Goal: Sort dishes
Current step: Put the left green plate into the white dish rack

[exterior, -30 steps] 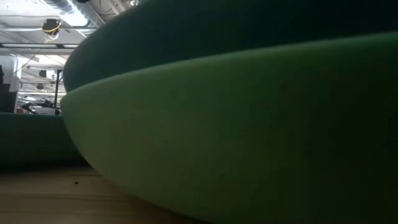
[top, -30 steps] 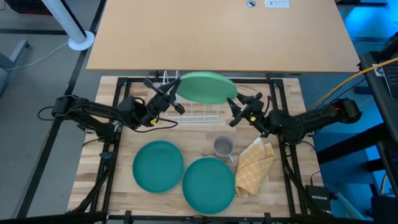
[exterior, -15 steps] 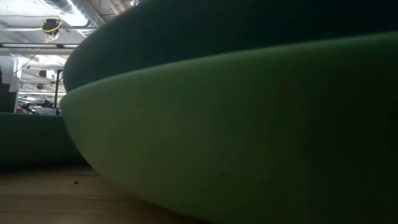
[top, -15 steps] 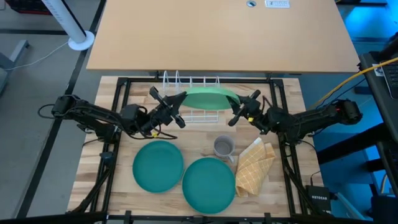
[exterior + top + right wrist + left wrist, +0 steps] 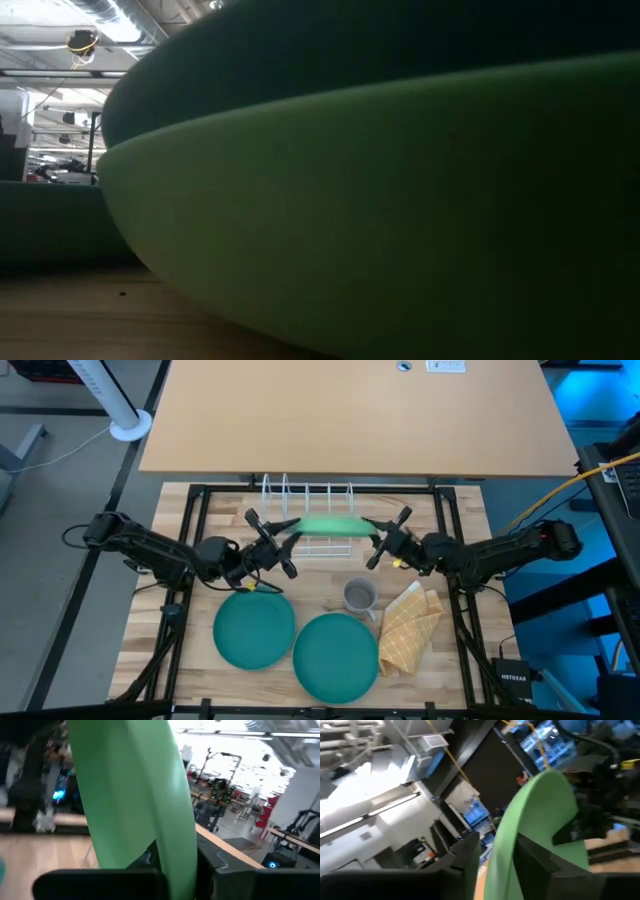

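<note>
Two teal plates (image 5: 254, 626) (image 5: 336, 656) lie flat nearest me on the worktop (image 5: 200, 660). Farther back I see the light green plate (image 5: 330, 525) tilted over the wire rack (image 5: 308, 490), its edge pinched by my right end effector, with my left end effector (image 5: 283, 546) open around it.

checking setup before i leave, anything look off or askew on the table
Mostly tidy. The tan cloth lies crumpled beside the grey cup, and the two teal plates sit side by side. The light green plate is on edge over the wire rack, gripped by the right gripper only.
</note>
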